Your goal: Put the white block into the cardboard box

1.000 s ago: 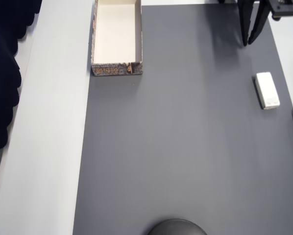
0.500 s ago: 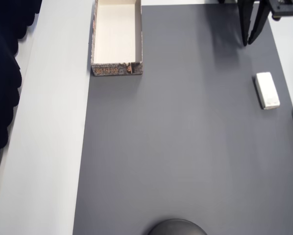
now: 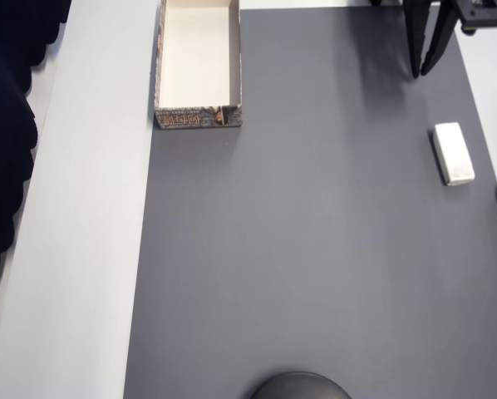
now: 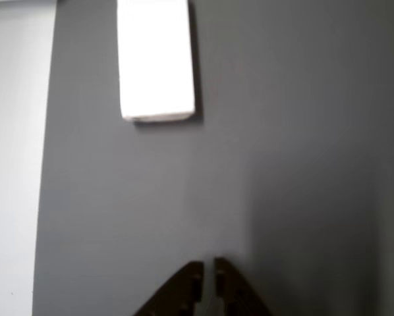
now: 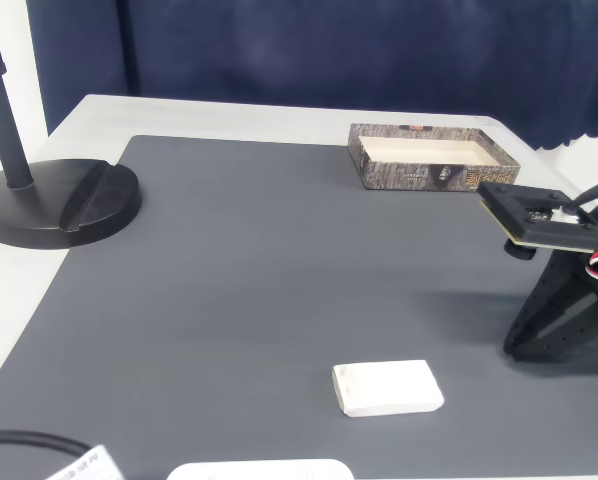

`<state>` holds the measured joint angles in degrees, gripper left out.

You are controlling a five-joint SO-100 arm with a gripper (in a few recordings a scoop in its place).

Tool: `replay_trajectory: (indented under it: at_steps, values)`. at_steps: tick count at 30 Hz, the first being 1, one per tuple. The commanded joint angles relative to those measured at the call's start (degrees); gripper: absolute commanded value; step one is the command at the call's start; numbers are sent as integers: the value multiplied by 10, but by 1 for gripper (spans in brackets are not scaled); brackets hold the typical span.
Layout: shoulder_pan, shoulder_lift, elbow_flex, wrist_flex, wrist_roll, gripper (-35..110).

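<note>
Lying flat on the dark grey mat point(image 3: 315, 249), the block point(image 3: 454, 153) sits near the mat's right edge in the overhead view, well apart from the box point(image 3: 198, 65), which stands at the mat's top left corner, partly over the pale table point(image 3: 82, 249). The box is open-topped, cream inside, with a mottled brown pattern on its outer wall and a small notch in the short wall that faces down the picture. Nothing lies inside it as far as the pictures show.

In the fixed view the block point(image 5: 388, 388) lies toward the front of the mat point(image 5: 249, 270), long side running across the picture, and the box point(image 5: 434, 156) stands at the far edge. The gripper point(image 5: 524, 345) hangs at the right side, black, pointing down to the mat, beside the block but apart from it. A black round stand point(image 5: 54, 195) rests on the left, and a white slab point(image 5: 259, 468) shows at the bottom edge.

In the wrist view the block point(image 4: 155, 59) lies ahead of the gripper point(image 4: 205, 273), up and to the left, near the mat's edge. The two dark fingertips sit nearly together with only a thin slit between them, clenched on nothing. They are clear of the block.
</note>
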<state>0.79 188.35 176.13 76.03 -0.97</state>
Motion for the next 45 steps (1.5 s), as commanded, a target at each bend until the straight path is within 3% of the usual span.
replay_trajectory:
  at_steps: [1, 30, 45]
  values:
    - [-4, 22, 11, 3, -6, -1]
    - [-30, 15, 0, -4, -40, -2]
    - [-25, -287, -181, -111, -13, -2]
